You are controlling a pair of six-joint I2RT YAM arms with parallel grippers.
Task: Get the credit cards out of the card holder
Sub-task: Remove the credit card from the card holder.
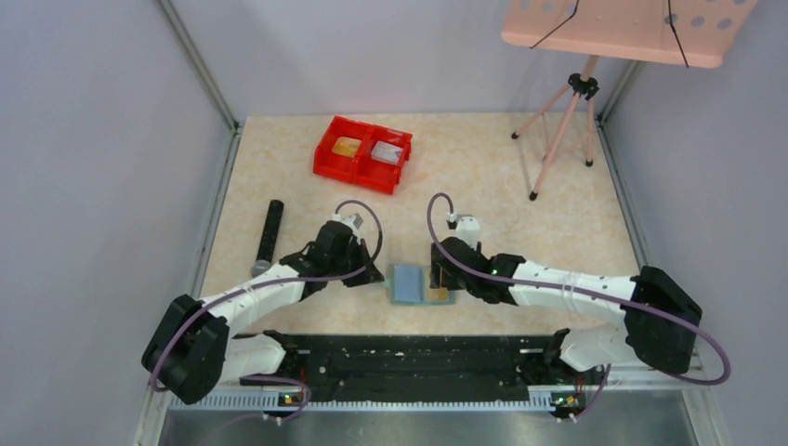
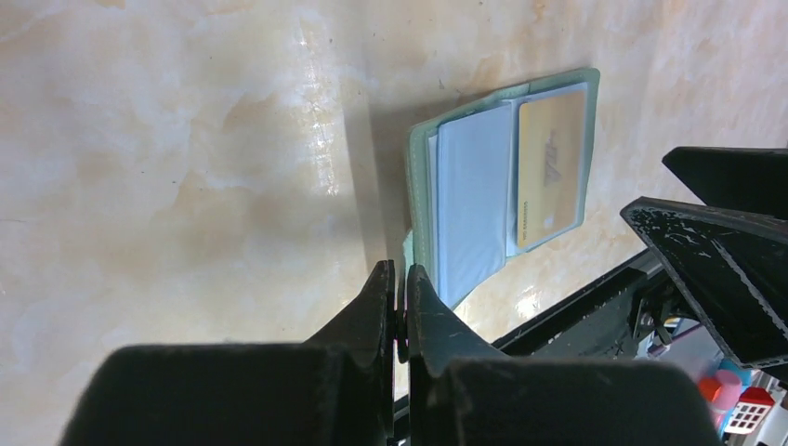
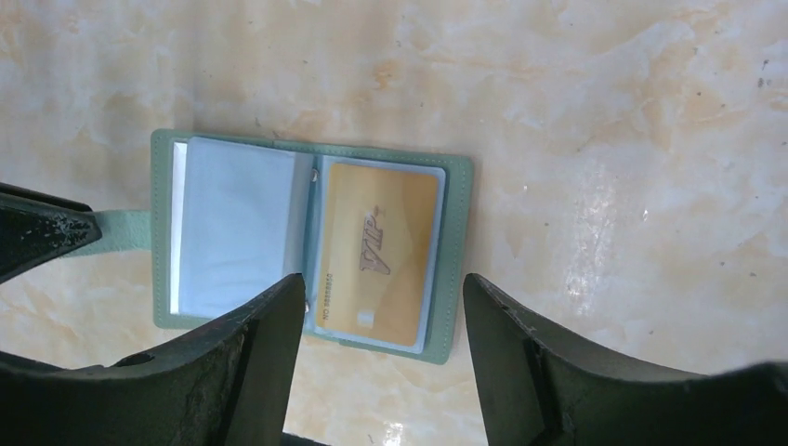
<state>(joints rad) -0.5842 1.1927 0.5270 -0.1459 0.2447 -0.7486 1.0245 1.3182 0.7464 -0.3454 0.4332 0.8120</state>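
The sage-green card holder (image 1: 420, 283) lies open on the table between my two grippers. In the right wrist view the card holder (image 3: 455, 232) shows a gold-yellow credit card (image 3: 381, 251) in its right pocket and a pale blue-grey leaf (image 3: 237, 223) on its left. Its edge tab (image 3: 121, 230) runs left into my left gripper. My left gripper (image 2: 400, 271) is shut on that tab at the holder's left edge (image 2: 415, 186). My right gripper (image 3: 381, 283) is open, with its jaws astride the near edge of the gold card side.
A red double bin (image 1: 362, 153) stands at the back and holds a gold card and a grey card. A black cylinder (image 1: 270, 232) lies at the left. A tripod (image 1: 567, 121) with a pink board stands at the back right. A black rail (image 1: 409, 358) runs along the near edge.
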